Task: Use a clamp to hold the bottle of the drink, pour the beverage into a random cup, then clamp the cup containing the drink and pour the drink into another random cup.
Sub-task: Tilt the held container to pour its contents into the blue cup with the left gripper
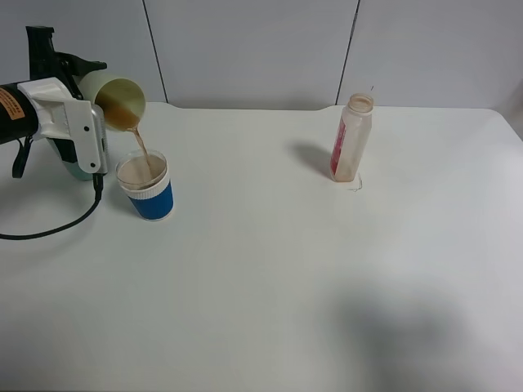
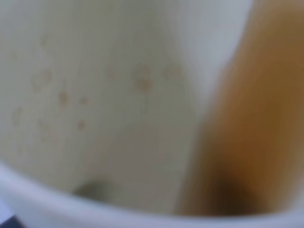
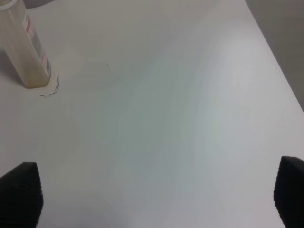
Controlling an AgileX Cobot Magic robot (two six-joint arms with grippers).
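My left gripper (image 1: 88,102) is shut on the pale yellow-green cup (image 1: 114,96), tilted mouth-down at the far left of the table. A thin stream of brown beverage (image 1: 140,147) runs from its rim into the short blue cup (image 1: 147,189) with the white band, which stands just below. The left wrist view is filled by the blurred inside of the tilted cup (image 2: 95,95), with beverage (image 2: 256,118) pooled along one side. The bottle (image 1: 352,137) stands upright at the back right, also seen in the right wrist view (image 3: 23,47). My right gripper (image 3: 156,199) hangs open over bare table, away from the bottle.
A dark teal tumbler (image 1: 78,169) stands partly hidden behind the left gripper's white body. A black cable (image 1: 49,231) loops over the table at the left. The white table (image 1: 286,286) ends at a far edge against grey wall panels.
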